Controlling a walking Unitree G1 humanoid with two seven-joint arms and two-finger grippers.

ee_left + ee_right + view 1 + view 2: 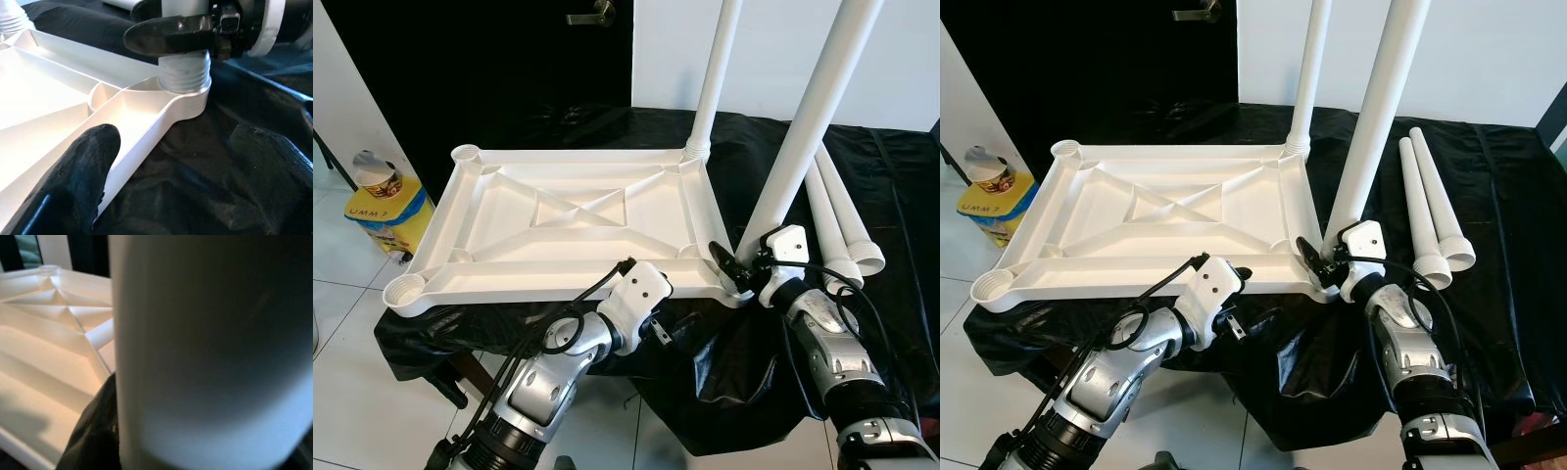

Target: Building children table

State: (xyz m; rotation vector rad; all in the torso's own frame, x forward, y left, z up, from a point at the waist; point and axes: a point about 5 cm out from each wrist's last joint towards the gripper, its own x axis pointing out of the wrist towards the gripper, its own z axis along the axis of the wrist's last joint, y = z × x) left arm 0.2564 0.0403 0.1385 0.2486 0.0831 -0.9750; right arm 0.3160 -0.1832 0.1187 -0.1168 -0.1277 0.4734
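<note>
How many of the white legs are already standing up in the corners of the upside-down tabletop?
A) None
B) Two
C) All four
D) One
B: one leg stands in the far corner and a second leg in the near corner at the right claw, while two spare legs lie on the black cloth beside the tabletop.

One tabletop (568, 220); four legs (710, 83), apparently; two pincers (736, 266).

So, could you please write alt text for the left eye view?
The right gripper clasps an upright white plastic leg at the upturned white ribbed tabletop's near-right corner socket; the left gripper rests against its near edge.
</note>
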